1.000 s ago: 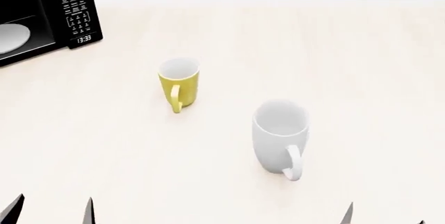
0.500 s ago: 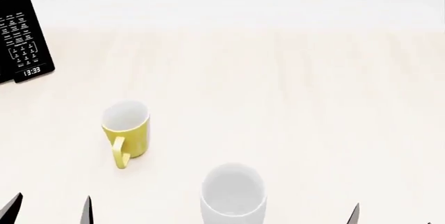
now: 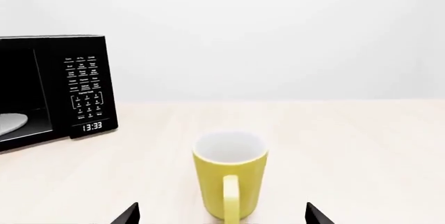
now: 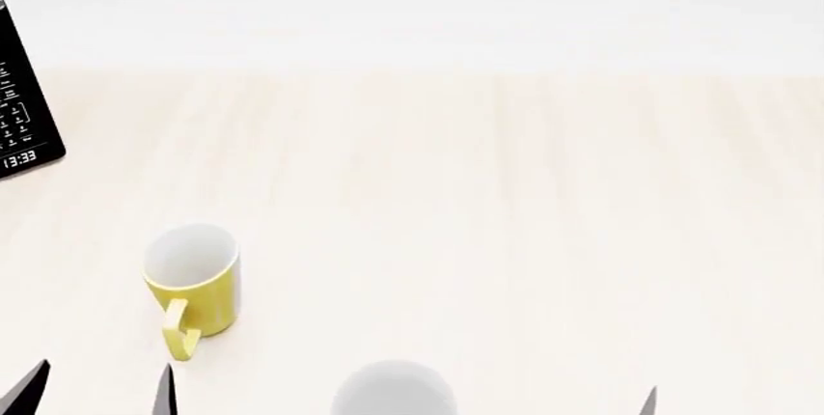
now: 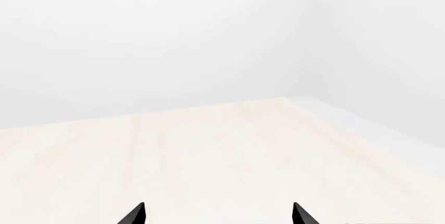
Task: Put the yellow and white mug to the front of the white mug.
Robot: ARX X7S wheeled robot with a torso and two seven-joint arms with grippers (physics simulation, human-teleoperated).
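Sliding down and leftward through the head view since a moment ago: small yellow cylindrical mug with a white inside and yellow loop handle (image 4: 193, 285), now low at the left, and the larger all-white mug (image 4: 392, 391), now cut off by the lower edge with only its rim showing. Also drifted almost out at the left edge: black microwave with a white keypad and a clock reading 13:33 (image 4: 23, 106). Standing upright on the pale wooden tabletop (image 4: 515, 203), yellow mug with its handle turned toward the robot, well apart from the white mug, which sits nearer the robot and to its right. Seen straight ahead from the left wrist view, same yellow mug (image 3: 230, 174), centred between the two dark fingertips of the left gripper (image 3: 222, 214), spread wide, nothing held, not touching the mug. Microwave (image 3: 52, 91) off to one side there, door open. Right gripper (image 5: 218, 214) likewise spread and empty, only bare tabletop and white wall ahead of it.
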